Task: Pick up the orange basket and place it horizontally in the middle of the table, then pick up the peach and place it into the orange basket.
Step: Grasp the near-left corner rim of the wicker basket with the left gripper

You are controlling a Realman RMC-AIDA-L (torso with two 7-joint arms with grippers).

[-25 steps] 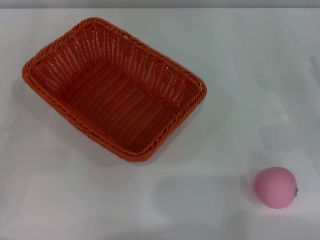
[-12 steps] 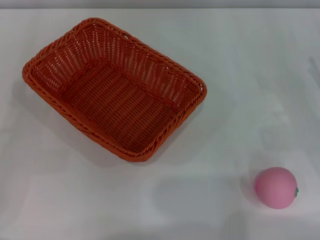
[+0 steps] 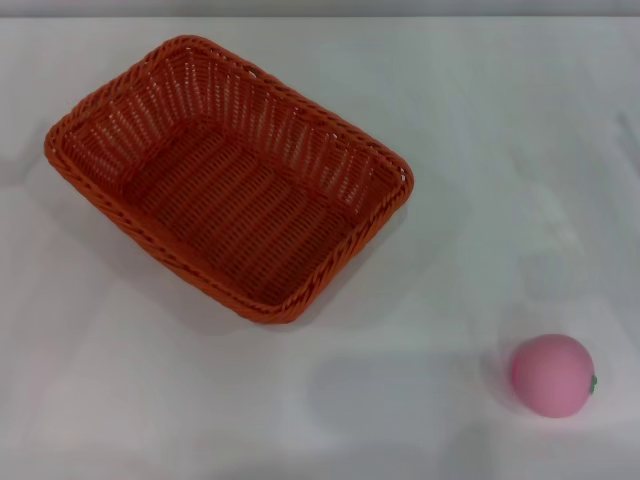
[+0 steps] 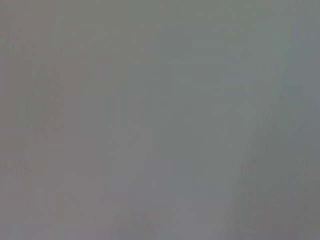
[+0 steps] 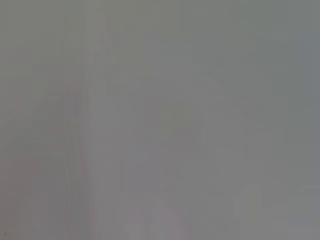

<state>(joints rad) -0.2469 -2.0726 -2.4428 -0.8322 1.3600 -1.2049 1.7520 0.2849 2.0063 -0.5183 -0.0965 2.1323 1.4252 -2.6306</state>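
The orange basket (image 3: 228, 178) lies on the white table (image 3: 480, 150) at the left of the head view, turned at a slant with its long side running from far left to near middle. It is empty. The pink peach (image 3: 552, 375) rests on the table near the front right, well apart from the basket, its green stem spot facing right. Neither gripper shows in the head view. Both wrist views are a plain grey blur with no object or finger to make out.
The table's far edge (image 3: 320, 16) runs along the top of the head view. Bare white tabletop lies between the basket and the peach and along the right side.
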